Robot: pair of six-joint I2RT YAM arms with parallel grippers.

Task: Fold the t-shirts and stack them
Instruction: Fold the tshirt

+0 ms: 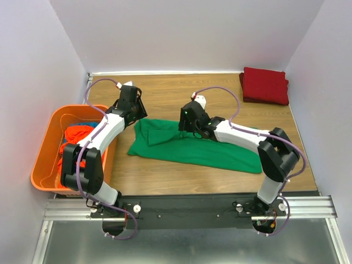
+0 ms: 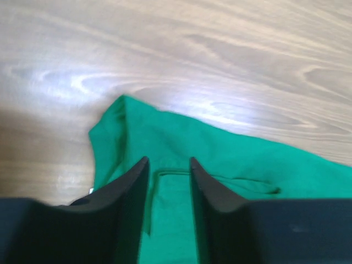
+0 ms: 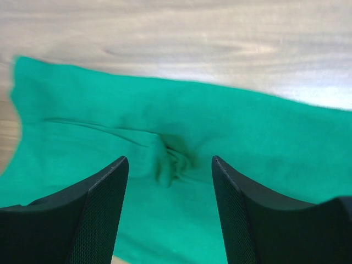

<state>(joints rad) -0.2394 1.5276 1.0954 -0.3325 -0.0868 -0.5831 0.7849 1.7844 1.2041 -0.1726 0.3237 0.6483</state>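
**Operator:** What state are the claws in?

**Manual:** Check the left claw (image 2: 168,160) first. You will see its jaws parted by a narrow gap, with nothing gripped between them. It hangs over the left end of the green t-shirt (image 1: 192,148), above a folded edge. It does not touch the cloth. Next, check the right claw (image 3: 169,160). Its jaws stand wide apart and hold nothing. Directly beneath the gap you will find a small pinched wrinkle in the same shirt.

**Operator:** How are the arms posed?

**Manual:** Trace each arm from its base at the near edge of the surface (image 1: 181,93). The left arm rises beside the orange bin (image 1: 47,159) and reaches forward and inward to the shirt's left end. The right arm bends at its elbow on the right and reaches leftward over the shirt, with its claw near the middle of the shirt's far edge.

**Operator:** How many items are there?

**Manual:** Count two arms, two claws and one bin. In the bin at the near left, you can make out an orange-red t-shirt (image 1: 74,144) and a sliver of blue cloth (image 1: 91,126). The number of garments there cannot be told. One green t-shirt lies in a long strip across the middle of the surface. One dark red t-shirt (image 1: 265,85) lies folded in the far right corner, well apart from the green one.
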